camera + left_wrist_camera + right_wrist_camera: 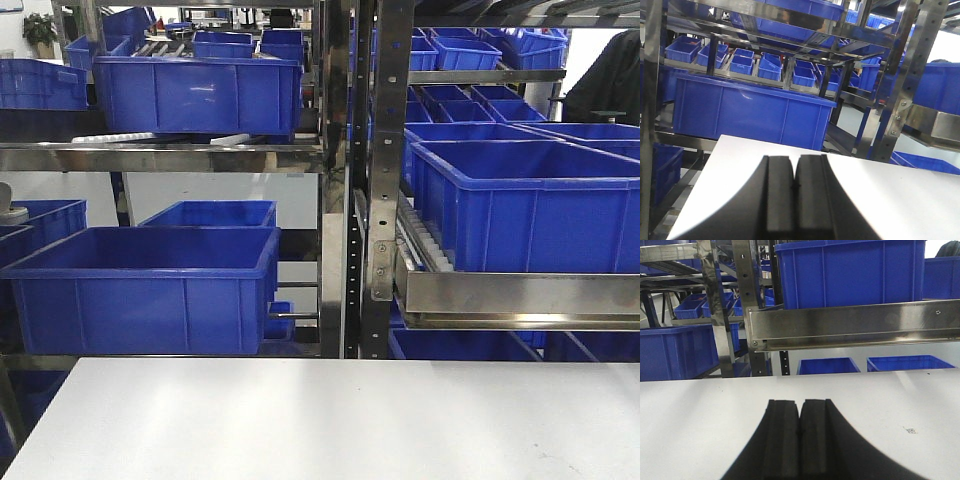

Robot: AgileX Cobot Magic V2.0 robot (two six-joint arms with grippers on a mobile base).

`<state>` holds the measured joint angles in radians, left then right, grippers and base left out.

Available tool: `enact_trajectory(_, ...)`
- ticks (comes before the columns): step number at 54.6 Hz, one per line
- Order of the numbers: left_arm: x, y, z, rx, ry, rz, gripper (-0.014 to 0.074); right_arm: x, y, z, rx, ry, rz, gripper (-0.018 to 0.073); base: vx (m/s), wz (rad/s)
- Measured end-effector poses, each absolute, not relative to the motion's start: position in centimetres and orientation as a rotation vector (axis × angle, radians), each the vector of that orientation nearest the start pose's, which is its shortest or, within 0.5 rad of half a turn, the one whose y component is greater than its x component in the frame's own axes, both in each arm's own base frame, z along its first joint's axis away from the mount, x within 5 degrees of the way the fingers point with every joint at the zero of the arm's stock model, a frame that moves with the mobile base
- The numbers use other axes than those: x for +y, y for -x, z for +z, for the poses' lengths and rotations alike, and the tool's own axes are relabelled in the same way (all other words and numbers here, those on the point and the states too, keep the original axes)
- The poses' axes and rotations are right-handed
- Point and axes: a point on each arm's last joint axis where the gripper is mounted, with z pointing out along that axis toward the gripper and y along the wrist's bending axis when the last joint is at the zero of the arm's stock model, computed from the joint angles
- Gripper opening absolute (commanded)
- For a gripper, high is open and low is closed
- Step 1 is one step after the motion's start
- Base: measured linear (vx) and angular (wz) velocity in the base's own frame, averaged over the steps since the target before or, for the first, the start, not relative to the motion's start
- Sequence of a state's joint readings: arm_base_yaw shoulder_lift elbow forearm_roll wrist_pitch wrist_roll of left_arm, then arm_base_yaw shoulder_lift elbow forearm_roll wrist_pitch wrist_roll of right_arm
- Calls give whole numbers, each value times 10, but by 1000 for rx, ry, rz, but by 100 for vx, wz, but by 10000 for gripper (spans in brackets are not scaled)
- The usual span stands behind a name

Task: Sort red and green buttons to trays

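At six o'clock in each wrist view, the left gripper (pixel 794 186) and right gripper (pixel 800 421) have their black pads pressed together on nothing, over the flat white tabletop (pixel 320 425). Toward twelve o'clock, deep blue plastic crates (pixel 140 290) sit on steel shelving racks (pixel 383 150). No view catches the buttons or trays.

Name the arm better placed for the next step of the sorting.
Neither: the left gripper and right gripper both hang shut over the white table, with no button or tray in any view.

Crates (pixel 140 285) on racks (pixel 380 200) behind table (pixel 320 420)
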<state>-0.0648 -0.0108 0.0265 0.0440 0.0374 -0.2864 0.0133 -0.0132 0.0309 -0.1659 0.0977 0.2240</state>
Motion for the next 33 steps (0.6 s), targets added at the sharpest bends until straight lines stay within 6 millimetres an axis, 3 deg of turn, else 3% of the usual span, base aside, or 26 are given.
enact_trajectory(33, -4, -57, 201, 1535, 138, -243, -6, -1, -57, 195, 1597, -49, 43, -12, 0, 0)
